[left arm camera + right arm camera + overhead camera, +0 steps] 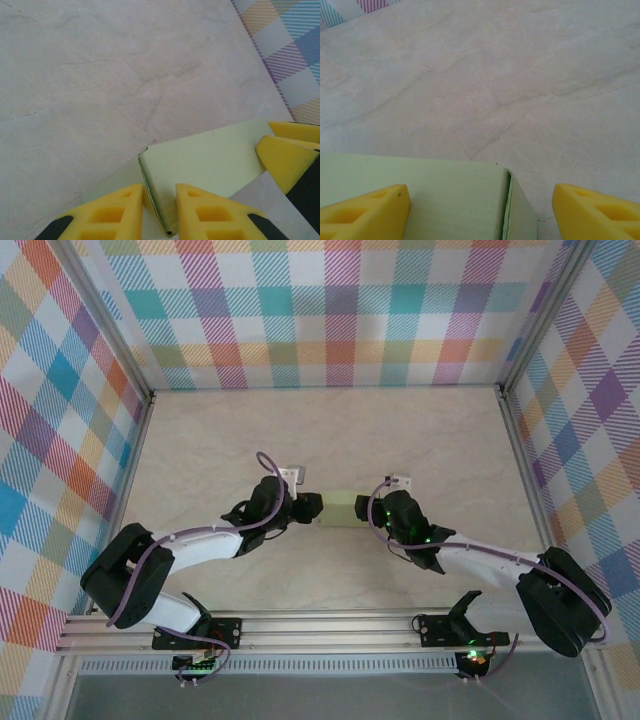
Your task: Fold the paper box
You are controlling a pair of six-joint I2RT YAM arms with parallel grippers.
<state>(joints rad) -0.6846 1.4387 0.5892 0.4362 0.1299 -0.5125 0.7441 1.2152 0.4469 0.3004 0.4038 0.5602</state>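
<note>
**A:** Top external: paper box (338,508) lies flat mid-counter (330,430), long axis running 9 to 3 o'clock, one arm at each end.

**B:** Left wrist: left end effector (159,187) has its jaws narrow, astride the box's 9 o'clock end edge. From there the box runs off toward 2 o'clock. Whether it is actually pinched, I cannot tell.

**A:** Right wrist: right end effector (480,187) gapes wide over the 3 o'clock end. One jaw overlaps the top face, the other stands clear of the end wall. It grips nothing.

**B:** Judgement: the left is the more engaged, so the next move likely turns on that end edge.

**A:** Obscured: from above, both box ends sit under the wrists. Both wrist views cut the box off at 6 o'clock. Flap state is unreadable.
</note>
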